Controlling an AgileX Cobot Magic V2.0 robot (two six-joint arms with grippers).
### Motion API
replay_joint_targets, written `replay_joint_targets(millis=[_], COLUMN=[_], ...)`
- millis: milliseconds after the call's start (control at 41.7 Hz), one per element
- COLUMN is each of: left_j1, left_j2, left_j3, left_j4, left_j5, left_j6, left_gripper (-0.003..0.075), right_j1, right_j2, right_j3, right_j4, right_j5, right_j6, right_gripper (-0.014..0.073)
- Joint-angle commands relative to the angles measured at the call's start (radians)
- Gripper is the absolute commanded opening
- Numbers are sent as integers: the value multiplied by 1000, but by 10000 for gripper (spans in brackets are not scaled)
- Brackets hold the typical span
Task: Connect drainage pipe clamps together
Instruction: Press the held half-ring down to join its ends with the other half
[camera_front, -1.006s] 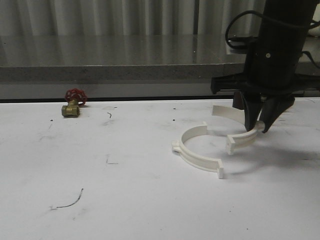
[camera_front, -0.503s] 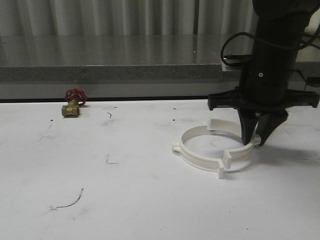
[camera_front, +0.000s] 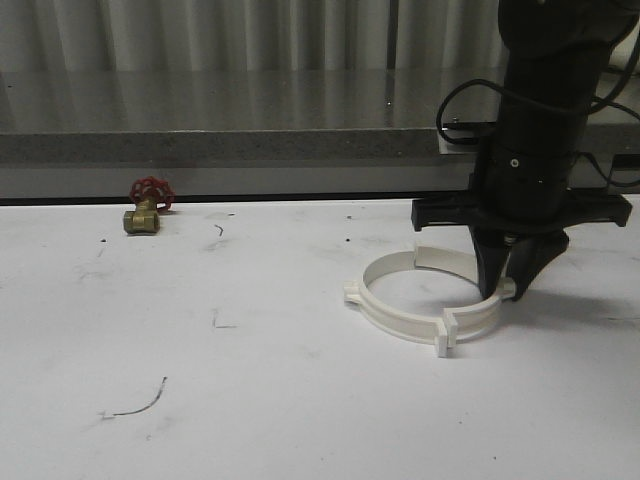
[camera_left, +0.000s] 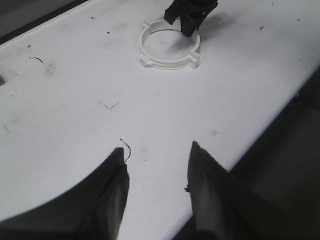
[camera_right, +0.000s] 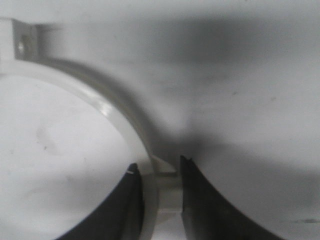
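White table (camera_front: 250, 400), right claw (camera_front: 508, 293) upright, pinching right clamp half (camera_front: 480, 310); left claw (camera_left: 157, 170) open, empty

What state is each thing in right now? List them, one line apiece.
Right gripper: shut on the right clamp half's band.
Right clamp half: held, flat on the table, end tabs meeting the other half.
Left clamp half: flat on the table, ungripped.
Left gripper: open, holding nothing.
Brass valve: sitting untouched at the table's far edge.
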Motion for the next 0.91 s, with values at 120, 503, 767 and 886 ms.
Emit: replay_joint_targets(millis=[120, 503, 767, 886], left_j1=[2, 2, 2, 2], left_j2=[2, 2, 2, 2], left_j3=[-26, -26, -26, -26], left_j4=[-7, -7, -7, -7], left_j5=[-73, -73, -73, -73], left_j6=[-2, -2, -2, -2], left_gripper=[282, 282, 282, 282], right_j1=[4, 7, 9, 9], right_j2=[-51, -51, -51, -51], right_j3=[-31, -31, -31, -31], right_j4=[-9, -9, -9, -9], right_j5=[-19, -12, -11, -11], right_j6=[-2, -2, -2, -2], right_gripper=[162, 165, 276, 364])
